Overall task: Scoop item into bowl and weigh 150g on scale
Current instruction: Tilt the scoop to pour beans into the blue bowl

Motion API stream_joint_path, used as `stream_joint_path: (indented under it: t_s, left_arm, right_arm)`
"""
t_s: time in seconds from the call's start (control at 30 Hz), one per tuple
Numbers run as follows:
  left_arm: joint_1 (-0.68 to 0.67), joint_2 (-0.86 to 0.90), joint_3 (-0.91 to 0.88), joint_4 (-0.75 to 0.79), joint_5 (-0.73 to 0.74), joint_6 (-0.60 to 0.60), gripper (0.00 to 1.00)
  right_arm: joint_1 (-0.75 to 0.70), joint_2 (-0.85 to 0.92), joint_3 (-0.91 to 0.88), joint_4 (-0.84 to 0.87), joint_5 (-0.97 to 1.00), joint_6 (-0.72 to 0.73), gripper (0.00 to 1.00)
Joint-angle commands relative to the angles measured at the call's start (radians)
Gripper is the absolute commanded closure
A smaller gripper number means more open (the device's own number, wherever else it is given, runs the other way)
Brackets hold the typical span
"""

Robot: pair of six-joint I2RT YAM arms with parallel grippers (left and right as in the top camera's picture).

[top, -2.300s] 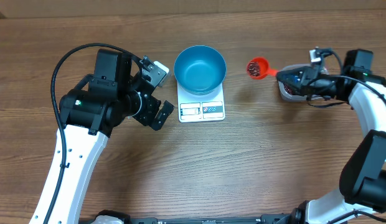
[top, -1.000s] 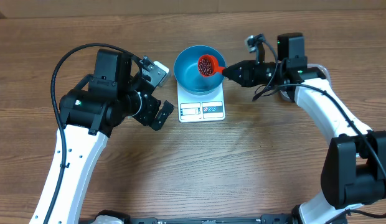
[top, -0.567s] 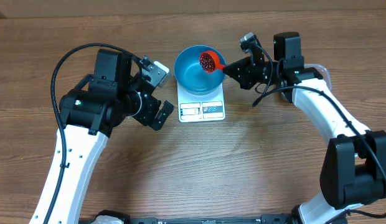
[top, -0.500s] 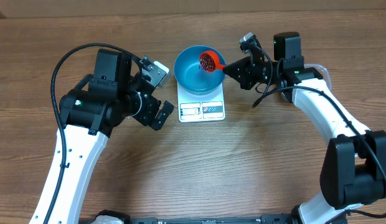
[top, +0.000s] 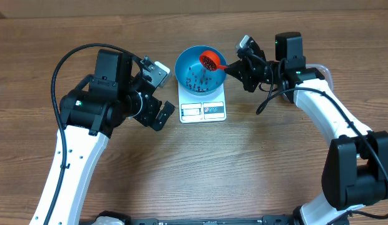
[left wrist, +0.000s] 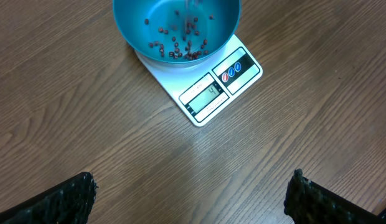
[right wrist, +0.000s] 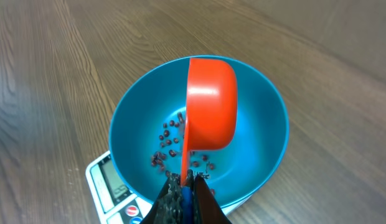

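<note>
From overhead: clamps the orange scoop (top: 209,60) by its handle in the right gripper (top: 230,67), tipped over the blue bowl (top: 184,69) on the white scale (top: 203,111); holds the left gripper (top: 161,94) spread wide beside the scale. From the left wrist: looks down on red-brown beans (left wrist: 180,51) strewn in the bowl. From the right wrist: shows the scoop tipped above them.

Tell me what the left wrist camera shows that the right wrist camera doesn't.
Left wrist only: the left gripper, fingers spread wide, and the whole front edge of the scale with display and buttons. Right wrist only: the orange scoop tipped over the blue bowl, its handle pinched in the right gripper. Both: the blue bowl on the scale, with beans scattered in its bottom.
</note>
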Motion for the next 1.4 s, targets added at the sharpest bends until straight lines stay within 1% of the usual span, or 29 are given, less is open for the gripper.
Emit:
stream_joint_path:
  t_s: [0.0,0.2,0.43,0.57,1.37]
  left_arm:
    - [0.0,-0.01,0.023,0.0,0.019,-0.01,0.01]
    - [0.0,-0.01,0.023,-0.001,0.019,-0.01,0.0]
    - [0.0,-0.01,0.023,-0.001,0.019,-0.01,0.0]
    - [0.0,-0.01,0.023,-0.001,0.019,-0.01,0.0]
    - [0.0,-0.01,0.023,0.0,0.019,-0.01,0.0]
  right_arm:
    - [0.003,0.0,0.016,0.015,-0.005,-0.109,0.96]
    - [0.003,0.0,0.016,0.018,-0.005,-0.186,0.96]
    - [0.003,0.0,0.016,0.019,-0.005,-0.19,0.96]
    - [0.003,0.0,0.016,0.018,-0.005,-0.238,0.96]
    - [0.003,0.0,0.016,0.019,-0.005,-0.24,0.96]
